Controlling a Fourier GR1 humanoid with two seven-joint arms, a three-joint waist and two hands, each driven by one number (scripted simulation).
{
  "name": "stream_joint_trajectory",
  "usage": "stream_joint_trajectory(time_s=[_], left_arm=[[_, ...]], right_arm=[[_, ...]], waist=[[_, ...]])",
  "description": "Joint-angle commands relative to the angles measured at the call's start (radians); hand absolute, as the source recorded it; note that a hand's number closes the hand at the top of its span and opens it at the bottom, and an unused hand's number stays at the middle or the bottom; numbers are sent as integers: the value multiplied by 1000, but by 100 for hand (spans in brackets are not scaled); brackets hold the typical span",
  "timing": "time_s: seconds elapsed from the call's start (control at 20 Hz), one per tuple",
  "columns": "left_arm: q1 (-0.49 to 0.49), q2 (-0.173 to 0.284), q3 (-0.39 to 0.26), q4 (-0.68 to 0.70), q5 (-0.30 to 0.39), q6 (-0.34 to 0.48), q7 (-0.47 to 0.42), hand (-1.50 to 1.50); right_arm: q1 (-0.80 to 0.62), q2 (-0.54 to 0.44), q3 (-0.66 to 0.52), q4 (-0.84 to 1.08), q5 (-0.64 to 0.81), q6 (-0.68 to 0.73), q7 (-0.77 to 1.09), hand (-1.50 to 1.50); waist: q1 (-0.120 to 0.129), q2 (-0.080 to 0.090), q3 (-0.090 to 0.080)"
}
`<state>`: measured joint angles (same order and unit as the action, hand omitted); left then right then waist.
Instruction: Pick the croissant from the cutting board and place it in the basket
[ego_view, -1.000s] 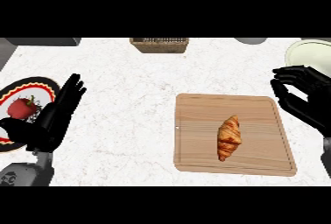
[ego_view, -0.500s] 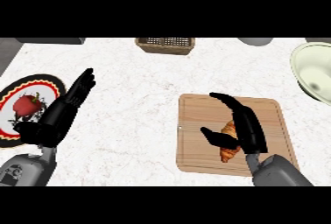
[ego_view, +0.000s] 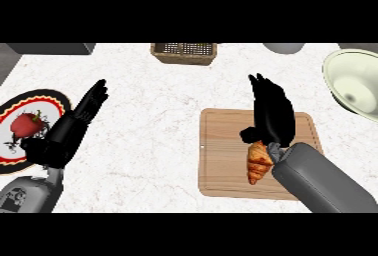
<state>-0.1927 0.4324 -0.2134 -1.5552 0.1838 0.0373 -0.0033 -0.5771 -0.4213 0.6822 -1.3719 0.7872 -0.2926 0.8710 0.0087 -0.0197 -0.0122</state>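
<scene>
A golden croissant (ego_view: 258, 163) lies on the wooden cutting board (ego_view: 221, 150), partly hidden by my right wrist. My right hand (ego_view: 270, 112) is stretched over the board with straight fingers pointing away from me, past the croissant's far end; its thumb sits just beside the croissant's top. It holds nothing. The wicker basket (ego_view: 184, 52) stands at the far edge of the counter, well beyond the board. My left hand (ego_view: 72, 127) rests open at the left, fingers up, next to a plate.
A round plate (ego_view: 15, 107) with a red and black rim holds a red strawberry (ego_view: 26, 123) at the left edge. A pale green bowl (ego_view: 356, 82) sits at the far right. A grey object (ego_view: 283, 47) stands at the back.
My right hand came in from the right edge onto the board and has now slid farther forward past the croissant. The view shifted slightly; the left hand stayed put.
</scene>
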Motion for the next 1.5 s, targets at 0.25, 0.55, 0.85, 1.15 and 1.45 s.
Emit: stream_joint_trajectory(time_s=[0.25,0.55,0.85,1.15,1.45], left_arm=[[-1,0,10,30,-7,-9,-24,0],[-27,0,37,28,-5,8,1,0],[19,8,33,-4,6,-14,5,0],[35,1,49,41,-4,-26,-55,0],[47,-4,37,-32,-36,-3,-19,0]], right_arm=[[-207,153,0,-12,-154,631,418,-150],[-273,206,-89,-67,-285,770,568,-150],[-318,212,-128,-90,-316,810,614,-150],[-241,193,-118,-163,-271,784,614,-150],[-117,190,-123,-272,-192,722,615,-150]], waist=[[-9,5,4],[-39,0,8],[-35,-5,8],[-39,6,9],[-22,9,11]])
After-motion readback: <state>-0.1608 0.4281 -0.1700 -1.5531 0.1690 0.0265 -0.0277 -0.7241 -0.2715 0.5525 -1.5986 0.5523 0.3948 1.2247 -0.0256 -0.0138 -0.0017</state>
